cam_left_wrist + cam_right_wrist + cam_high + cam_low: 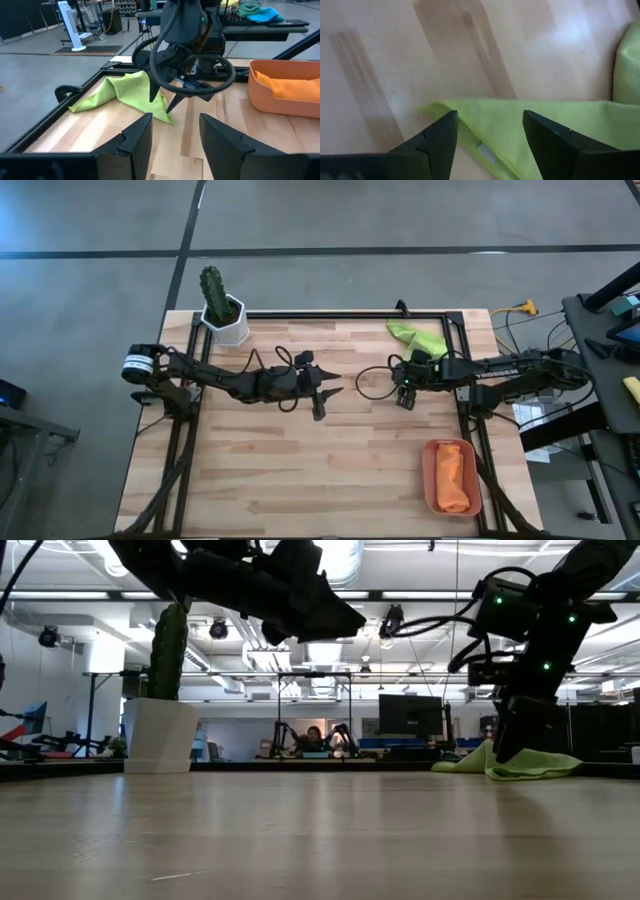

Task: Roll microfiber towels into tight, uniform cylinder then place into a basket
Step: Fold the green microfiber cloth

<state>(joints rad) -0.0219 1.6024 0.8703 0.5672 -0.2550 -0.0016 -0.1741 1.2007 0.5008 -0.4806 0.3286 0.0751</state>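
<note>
Wooden table (office room behind) under both released claws: left, right.

We see a pale wooden bench of planks, edged by a dark metal frame. At its far left corner a white pot with a cactus stands on the wood. Near the far right corner a green towel lies crumpled and unrolled on the planks, close to the frame. At the near right corner sits the orange-brown basket, and in it lies the orange towel.
</note>
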